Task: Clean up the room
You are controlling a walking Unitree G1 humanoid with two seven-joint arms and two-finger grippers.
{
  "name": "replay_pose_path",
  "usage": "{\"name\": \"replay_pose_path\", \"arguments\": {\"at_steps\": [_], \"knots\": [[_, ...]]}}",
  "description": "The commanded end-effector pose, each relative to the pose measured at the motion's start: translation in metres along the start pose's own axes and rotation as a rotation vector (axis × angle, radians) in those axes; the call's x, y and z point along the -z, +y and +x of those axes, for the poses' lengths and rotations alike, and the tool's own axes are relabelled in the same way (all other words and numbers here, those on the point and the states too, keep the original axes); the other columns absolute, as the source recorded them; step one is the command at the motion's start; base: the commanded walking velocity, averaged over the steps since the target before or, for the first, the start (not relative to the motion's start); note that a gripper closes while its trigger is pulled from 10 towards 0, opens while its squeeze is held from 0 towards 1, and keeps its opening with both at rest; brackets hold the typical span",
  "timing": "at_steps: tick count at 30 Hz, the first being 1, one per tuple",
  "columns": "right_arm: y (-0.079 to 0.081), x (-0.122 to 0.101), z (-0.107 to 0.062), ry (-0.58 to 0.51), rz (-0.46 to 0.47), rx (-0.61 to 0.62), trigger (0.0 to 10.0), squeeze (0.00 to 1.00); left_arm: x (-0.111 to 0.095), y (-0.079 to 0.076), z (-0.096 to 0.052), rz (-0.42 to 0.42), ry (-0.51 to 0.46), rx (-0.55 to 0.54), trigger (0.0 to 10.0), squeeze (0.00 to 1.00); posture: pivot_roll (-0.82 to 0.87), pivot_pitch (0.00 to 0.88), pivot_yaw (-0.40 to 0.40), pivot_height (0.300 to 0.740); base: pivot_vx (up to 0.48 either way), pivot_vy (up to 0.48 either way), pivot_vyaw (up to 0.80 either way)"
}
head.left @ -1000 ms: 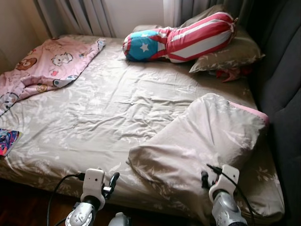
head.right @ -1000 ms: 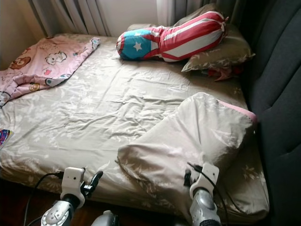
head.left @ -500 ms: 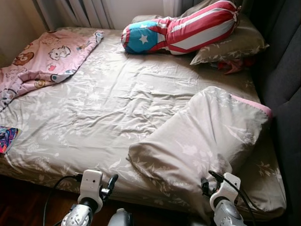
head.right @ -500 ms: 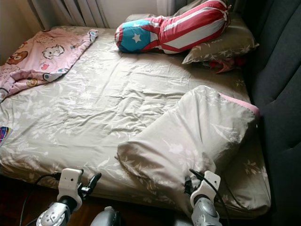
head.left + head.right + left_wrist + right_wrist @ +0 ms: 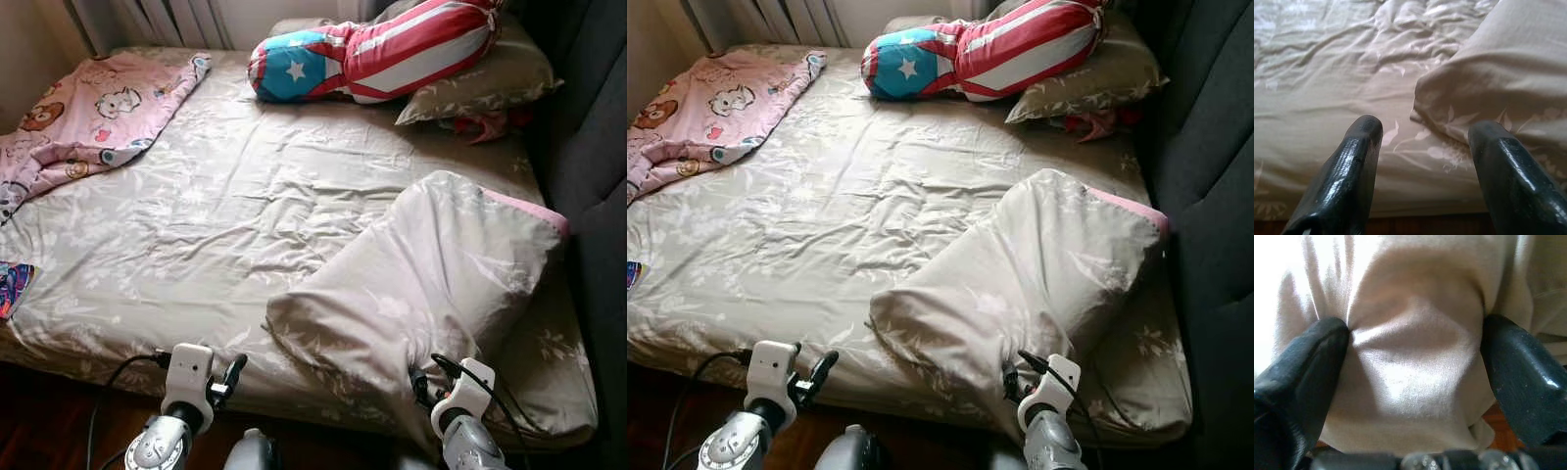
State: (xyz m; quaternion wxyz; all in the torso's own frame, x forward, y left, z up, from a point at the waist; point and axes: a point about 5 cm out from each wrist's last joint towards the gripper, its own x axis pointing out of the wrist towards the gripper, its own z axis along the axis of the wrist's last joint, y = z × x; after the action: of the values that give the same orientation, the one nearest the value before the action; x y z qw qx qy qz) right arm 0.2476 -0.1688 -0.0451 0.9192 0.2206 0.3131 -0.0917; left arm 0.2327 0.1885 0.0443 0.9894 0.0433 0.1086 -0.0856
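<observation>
A large beige floral pillow (image 5: 441, 264) lies slantwise on the right side of the bed (image 5: 216, 215). My right gripper (image 5: 423, 377) is at the pillow's near edge. In the right wrist view its two fingers (image 5: 1308, 367) stand wide apart with a bunched fold of the pillow (image 5: 1410, 357) between them, so it is not shut on the pillow. My left gripper (image 5: 235, 370) hovers open at the bed's near edge. In the left wrist view that gripper (image 5: 1422, 142) faces the sheet, close to the pillow's lower left corner (image 5: 1425, 98), and holds nothing.
A pink cartoon blanket (image 5: 88, 108) is crumpled at the far left. A flag-patterned bolster (image 5: 382, 49) rests on a second pillow (image 5: 490, 83) at the back, with a red item (image 5: 480, 122) beside it. A dark padded headboard (image 5: 598, 127) runs along the right. A colourful item (image 5: 12, 289) sits at the left edge.
The camera has tilted and shifted slightly. The pillow's near edge has bunched up at my right gripper, which now sits tight against it. The left gripper has held its place.
</observation>
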Motion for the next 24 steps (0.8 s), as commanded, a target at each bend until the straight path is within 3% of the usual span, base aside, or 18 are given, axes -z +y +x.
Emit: {"name": "replay_pose_path", "arguments": {"at_steps": [1, 7, 12, 13, 24], "knots": [[0.008, 0.02, -0.003, 0.093, -0.005, -0.026, 10.0, 0.0, 0.0, 0.003, -0.004, -0.004, 0.013, 0.001, 10.0, 0.0, 0.06, 0.222, 0.069, 0.67, 0.0, 0.0, 0.0], [0.014, 0.024, -0.003, 0.117, -0.069, -0.039, 10.0, 0.0, -0.005, 0.006, -0.011, -0.001, 0.006, -0.008, 10.0, 0.0, 0.07, 0.241, 0.066, 0.67, 0.0, 0.0, 0.0], [0.019, 0.021, -0.002, 0.091, -0.064, -0.073, 10.0, 0.0, -0.013, 0.013, -0.017, 0.003, -0.008, -0.04, 10.0, 0.0, 0.08, 0.267, 0.045, 0.67, 0.0, 0.0, 0.0], [0.02, 0.02, -0.001, 0.082, -0.068, -0.08, 0.0, 0.0, -0.015, 0.013, -0.018, 0.004, -0.012, -0.043, 10.0, 0.0, 0.08, 0.272, 0.042, 0.67, 0.0, 0.0, 0.0], [0.02, 0.022, -0.003, 0.081, -0.083, -0.083, 0.0, 0.0, -0.016, 0.007, -0.024, -0.01, -0.002, -0.034, 10.0, 0.0, 0.08, 0.274, 0.033, 0.67, 0.0, 0.0, 0.0]]}}
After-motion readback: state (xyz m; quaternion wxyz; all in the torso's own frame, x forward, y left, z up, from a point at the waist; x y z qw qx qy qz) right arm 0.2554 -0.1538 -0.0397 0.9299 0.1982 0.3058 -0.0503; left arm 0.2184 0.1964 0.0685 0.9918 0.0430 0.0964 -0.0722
